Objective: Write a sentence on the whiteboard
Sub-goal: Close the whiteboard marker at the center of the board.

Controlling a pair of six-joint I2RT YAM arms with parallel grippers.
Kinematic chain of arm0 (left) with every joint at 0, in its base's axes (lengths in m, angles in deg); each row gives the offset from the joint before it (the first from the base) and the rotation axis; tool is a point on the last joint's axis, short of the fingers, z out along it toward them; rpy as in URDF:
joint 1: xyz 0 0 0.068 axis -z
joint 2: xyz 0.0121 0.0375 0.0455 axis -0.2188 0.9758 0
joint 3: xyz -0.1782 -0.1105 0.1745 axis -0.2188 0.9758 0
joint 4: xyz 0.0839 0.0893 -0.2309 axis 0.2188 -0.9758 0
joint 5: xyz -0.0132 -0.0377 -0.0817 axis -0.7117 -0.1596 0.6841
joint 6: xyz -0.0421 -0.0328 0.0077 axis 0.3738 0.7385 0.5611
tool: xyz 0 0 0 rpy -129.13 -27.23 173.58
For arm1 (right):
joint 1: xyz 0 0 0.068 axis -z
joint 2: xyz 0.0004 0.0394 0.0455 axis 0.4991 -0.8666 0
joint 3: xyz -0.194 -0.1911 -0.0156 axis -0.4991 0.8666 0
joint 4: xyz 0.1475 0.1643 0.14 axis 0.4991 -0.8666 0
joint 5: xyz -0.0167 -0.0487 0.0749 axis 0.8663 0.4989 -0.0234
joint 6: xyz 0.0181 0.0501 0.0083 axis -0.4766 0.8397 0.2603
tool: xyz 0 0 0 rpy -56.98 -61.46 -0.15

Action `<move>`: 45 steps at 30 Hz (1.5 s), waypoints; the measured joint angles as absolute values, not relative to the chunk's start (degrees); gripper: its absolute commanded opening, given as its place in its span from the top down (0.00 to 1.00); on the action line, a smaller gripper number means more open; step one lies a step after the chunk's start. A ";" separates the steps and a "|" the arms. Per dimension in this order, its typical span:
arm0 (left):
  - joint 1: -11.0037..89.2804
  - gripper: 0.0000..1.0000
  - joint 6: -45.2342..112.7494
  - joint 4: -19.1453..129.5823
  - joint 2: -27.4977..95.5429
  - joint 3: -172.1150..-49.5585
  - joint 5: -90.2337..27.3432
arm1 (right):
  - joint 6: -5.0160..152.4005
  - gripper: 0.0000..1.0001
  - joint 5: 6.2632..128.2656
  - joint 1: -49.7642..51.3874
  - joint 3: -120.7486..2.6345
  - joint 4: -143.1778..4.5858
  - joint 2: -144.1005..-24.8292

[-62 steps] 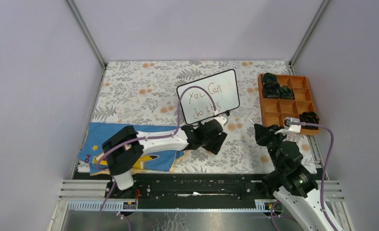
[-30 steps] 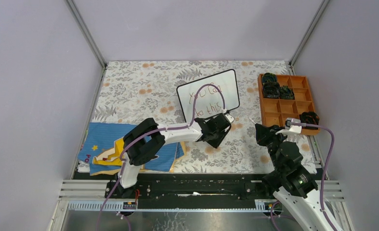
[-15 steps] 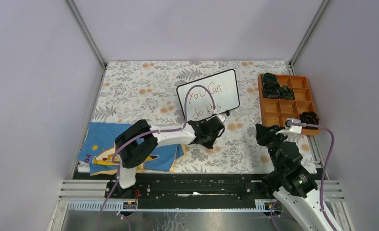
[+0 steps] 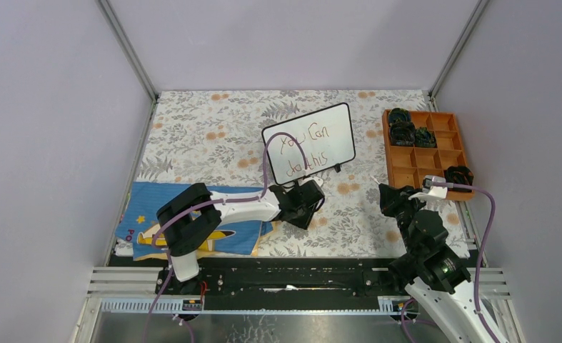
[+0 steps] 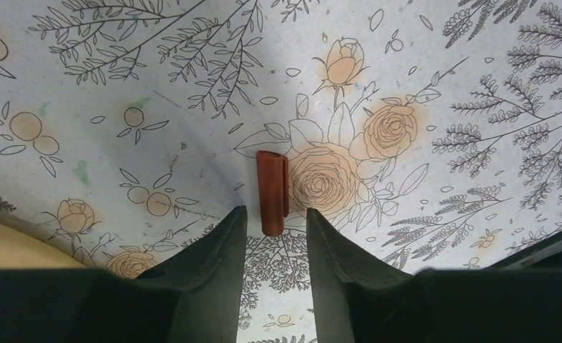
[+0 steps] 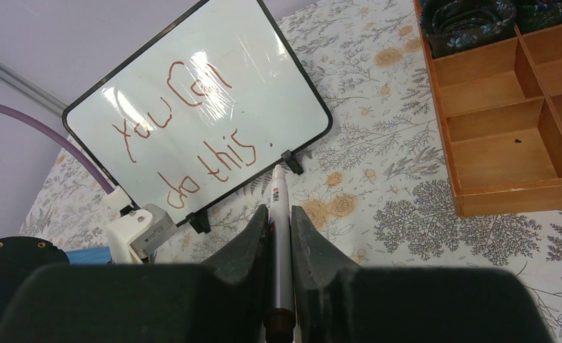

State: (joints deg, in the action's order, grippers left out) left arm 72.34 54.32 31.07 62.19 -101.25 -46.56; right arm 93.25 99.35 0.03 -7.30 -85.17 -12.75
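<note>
Whiteboard: we see the whiteboard [image 4: 309, 143] propped on its small black feet near the middle of the floral tabletop [image 4: 206, 136], tilted back, its face towards the arms.
Sentence: the sentence [image 6: 185, 136] reads "You Can do this" in reddish-brown strokes, in two lines across the left and middle of the board.
Left end effector: we find the left end effector [image 5: 276, 212] released, its two dark fingers apart, low over the tabletop just in front of the board's near edge.
Cap: a reddish-brown marker cap [image 5: 271, 191] lies flat on the floral cover, its near end between the fingertips with a gap on each side; we see neither finger touching it.
Right end effector: the right end effector [image 6: 280, 209] is clenched on a white marker [image 6: 279, 184], whose tip points towards the board's lower edge, apart from it.
Tray: an orange compartment tray [image 4: 413, 158] sits to the right of the board, with dark bundles [image 4: 402, 128] in its far-left compartments.
Cloth: a blue printed cloth [image 4: 149, 211] lies at the near left, under the left arm.
</note>
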 measured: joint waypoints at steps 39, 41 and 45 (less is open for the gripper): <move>71.07 0.97 48.15 30.59 65.88 -105.54 -44.39 | 93.23 1.00 99.42 0.03 -7.24 -85.19 -12.60; 71.07 1.00 48.15 30.88 65.81 -105.41 -44.31 | 93.23 1.00 99.42 0.03 -7.24 -85.21 -12.57; 71.05 1.00 48.33 32.23 64.90 -104.14 -44.29 | 93.23 1.00 99.40 0.03 -7.24 -85.21 -12.60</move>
